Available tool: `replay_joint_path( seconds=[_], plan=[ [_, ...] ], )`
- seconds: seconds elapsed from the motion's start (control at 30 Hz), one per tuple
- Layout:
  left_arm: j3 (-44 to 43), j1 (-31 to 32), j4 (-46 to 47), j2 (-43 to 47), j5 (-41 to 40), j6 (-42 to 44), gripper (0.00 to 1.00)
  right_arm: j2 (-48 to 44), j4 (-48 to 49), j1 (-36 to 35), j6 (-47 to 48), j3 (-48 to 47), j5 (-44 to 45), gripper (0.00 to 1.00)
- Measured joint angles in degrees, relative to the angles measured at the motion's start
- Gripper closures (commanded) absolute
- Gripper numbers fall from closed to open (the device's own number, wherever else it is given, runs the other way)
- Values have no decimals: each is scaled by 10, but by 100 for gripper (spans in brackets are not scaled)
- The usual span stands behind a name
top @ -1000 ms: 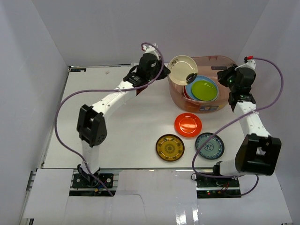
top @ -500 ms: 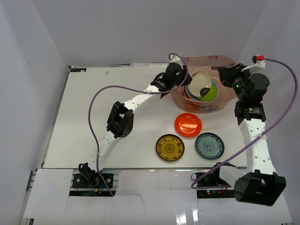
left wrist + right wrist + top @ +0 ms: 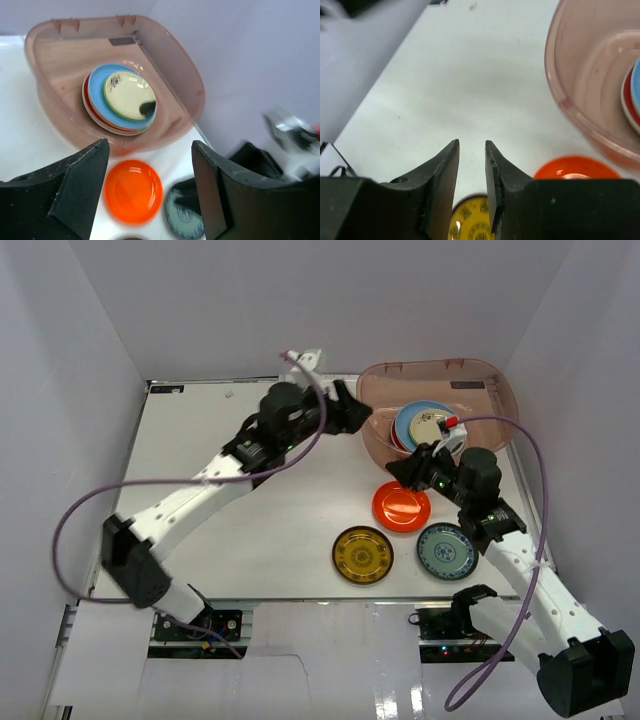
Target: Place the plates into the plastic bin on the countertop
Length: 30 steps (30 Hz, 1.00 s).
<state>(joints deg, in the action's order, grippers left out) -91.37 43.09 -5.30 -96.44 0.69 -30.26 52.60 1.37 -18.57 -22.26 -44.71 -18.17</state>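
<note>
The plastic bin (image 3: 430, 366) (image 3: 170, 60) stands at the back right of the countertop (image 3: 260, 530). Inside it lies a stack of plates, the cream plate (image 3: 431, 428) (image 3: 128, 95) on top of a light blue one (image 3: 98, 80). My left gripper (image 3: 352, 415) (image 3: 149, 150) hovers open and empty at the bin's left edge. On the countertop lie an orange-red plate (image 3: 401, 506) (image 3: 132, 191) (image 3: 577, 167), an amber plate (image 3: 363, 554) (image 3: 470, 222) and a white-blue plate (image 3: 447, 550) (image 3: 186, 220). My right gripper (image 3: 398, 472) (image 3: 471, 145) hangs above the orange-red plate's far rim, jaws narrowly open, nothing between them.
White walls close in the countertop at the back and on both sides. The left arm (image 3: 200, 490) stretches diagonally across the table. Purple cables (image 3: 540, 500) loop off both arms.
The cream plate left my left gripper and now lies on the stack in the bin; that gripper drew back left. My right arm swung from the bin's right side to its front. Both jaws opened.
</note>
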Motion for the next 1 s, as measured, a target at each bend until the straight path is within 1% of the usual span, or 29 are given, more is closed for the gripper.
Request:
replay_joint_path(
  seconds=[0.07, 0.13, 0.2, 0.23, 0.27, 0.3, 0.37, 0.4, 0.5, 0.57, 0.63, 0.8, 1.0],
  plan=[
    [116, 0, 14, 122, 0, -6, 25, -38, -2, -16, -1, 62, 22, 66],
    [217, 1, 9, 217, 6, -18, 27, -74, -18, -19, -4, 119, 51, 66],
    [308, 2, 12, 272, 22, -35, 26, -94, -37, -21, -9, 164, 79, 63],
    [354, 2, 9, 283, 34, -43, 25, -99, -50, -21, -14, 183, 93, 59],
    [394, 3, 3, 282, 47, -51, 24, -103, -57, -22, -18, 199, 104, 48],
    [428, 5, -4, 270, 58, -58, 24, -108, -69, -25, -23, 216, 117, 42],
    [485, 12, -31, 235, 77, -67, 23, -117, -96, -34, -30, 238, 145, 33],
    [507, 16, -43, 217, 85, -70, 23, -120, -110, -37, -32, 243, 158, 32],
    [535, 22, -63, 188, 105, -73, 23, -119, -130, -43, -31, 246, 204, 29],
    [535, 23, -51, 175, 118, -73, 23, -107, -129, -43, -28, 245, 236, 33],
    [535, 23, -31, 164, 131, -73, 23, -78, -123, -43, -25, 241, 257, 40],
    [532, 25, -9, 127, 154, -68, 24, 3, -88, -43, -18, 226, 301, 42],
    [523, 25, 2, 103, 172, -59, 26, 41, -43, -5, -14, 224, 320, 42]
  ],
)
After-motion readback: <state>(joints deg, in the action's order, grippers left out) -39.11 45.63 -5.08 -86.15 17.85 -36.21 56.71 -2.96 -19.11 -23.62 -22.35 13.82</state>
